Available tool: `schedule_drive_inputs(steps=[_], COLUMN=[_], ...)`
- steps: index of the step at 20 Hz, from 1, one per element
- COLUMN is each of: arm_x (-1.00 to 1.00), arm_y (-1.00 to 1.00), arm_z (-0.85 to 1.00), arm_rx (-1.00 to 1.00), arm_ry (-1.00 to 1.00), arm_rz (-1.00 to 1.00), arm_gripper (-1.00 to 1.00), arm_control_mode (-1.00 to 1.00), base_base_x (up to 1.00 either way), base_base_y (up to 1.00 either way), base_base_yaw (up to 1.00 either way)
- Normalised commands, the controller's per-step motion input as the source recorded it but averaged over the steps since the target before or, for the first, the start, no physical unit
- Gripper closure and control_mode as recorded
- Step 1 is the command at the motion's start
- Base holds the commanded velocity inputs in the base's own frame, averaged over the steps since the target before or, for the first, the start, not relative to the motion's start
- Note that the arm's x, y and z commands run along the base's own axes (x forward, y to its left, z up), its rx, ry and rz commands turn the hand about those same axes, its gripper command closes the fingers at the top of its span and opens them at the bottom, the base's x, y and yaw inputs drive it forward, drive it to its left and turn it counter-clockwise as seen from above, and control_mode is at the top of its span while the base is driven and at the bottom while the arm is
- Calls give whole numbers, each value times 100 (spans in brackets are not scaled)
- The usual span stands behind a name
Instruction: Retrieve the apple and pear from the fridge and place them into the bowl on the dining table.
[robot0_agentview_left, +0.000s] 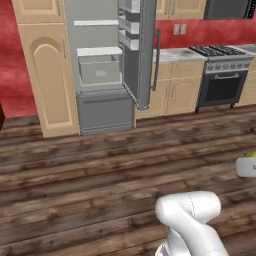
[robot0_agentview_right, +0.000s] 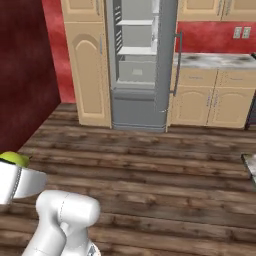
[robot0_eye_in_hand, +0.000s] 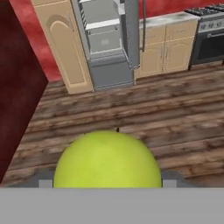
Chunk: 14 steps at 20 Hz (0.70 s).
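Carrying a green fruit away from the open fridge

Sitting between the two finger tips in the hand view is a round, smooth, yellow-green fruit (robot0_eye_in_hand: 107, 159), with a tiny dark stem at its top; whether it is the apple or the pear I cannot tell from its shape here. The gripper (robot0_eye_in_hand: 107, 181) pinches it from both sides, its grey pads just showing at the fruit's left and right flanks. In the right base view a sliver of the same green (robot0_agentview_right: 14, 159) peeks over the white hand at the left edge.

The fridge (robot0_agentview_right: 140, 65) lies well apart, straight ahead across a stretch of dark plank floor (robot0_agentview_left: 100, 165). Its grey door (robot0_agentview_left: 145, 50) hangs wide open, showing white shelves and a pale grey drawer (robot0_agentview_left: 100, 69); no second fruit is plain to see on them at this size. A tan cabinet with an arched panel (robot0_agentview_left: 47, 75) stands just beside it, and a black stove (robot0_agentview_left: 225, 75) sits further along the counter against the red wall.

Neither bowl nor dining table lies ahead, so I judge the next move calls for turning away from the fridge
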Motion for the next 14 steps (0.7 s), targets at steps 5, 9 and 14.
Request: schedule_drive_inputs(steps=[5,9,14], arm_x=[0,0,0], arm_y=[0,0,0], arm_z=[0,0,0], arm_rx=[0,0,0], arm_ry=[0,0,0], arm_rz=[0,0,0], arm_gripper=[100,100,100], arm_control_mode=[100,100,100], base_base_x=[-100,-100,-100], base_base_y=[-56,-79,-94], base_base_yaw=[0,-2,-4])
